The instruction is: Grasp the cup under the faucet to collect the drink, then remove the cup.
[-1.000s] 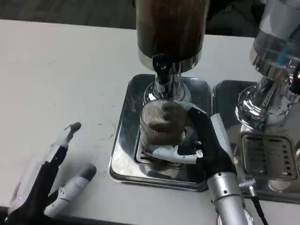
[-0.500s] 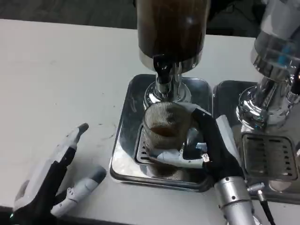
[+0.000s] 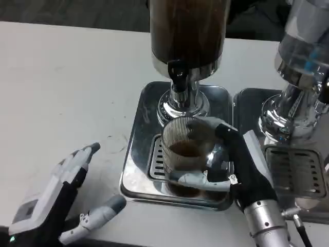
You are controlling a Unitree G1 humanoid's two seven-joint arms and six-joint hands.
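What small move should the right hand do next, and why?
Probably draw the ribbed glass cup toward the robot, off the drip tray. The right hand grips it, dark drink shows inside, and the cup sits forward of the faucet.

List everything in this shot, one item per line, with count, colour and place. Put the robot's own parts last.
Table: one, white, under everything.
Drink dispenser: one, dark tank on a silver base with a black faucet, top centre.
Tray: one, silver with a slotted grate, under that dispenser.
Cup: one, clear ribbed, some brown drink inside, over the tray in front of the faucet.
Second dispenser: one, clear tank on a silver base, right edge.
Second tray: one, silver with a grate, below the second dispenser.
Left robot hand: one, white and black, fingers apart, holding nothing, lower left.
Right robot hand: one, white and black, gripping the cup.
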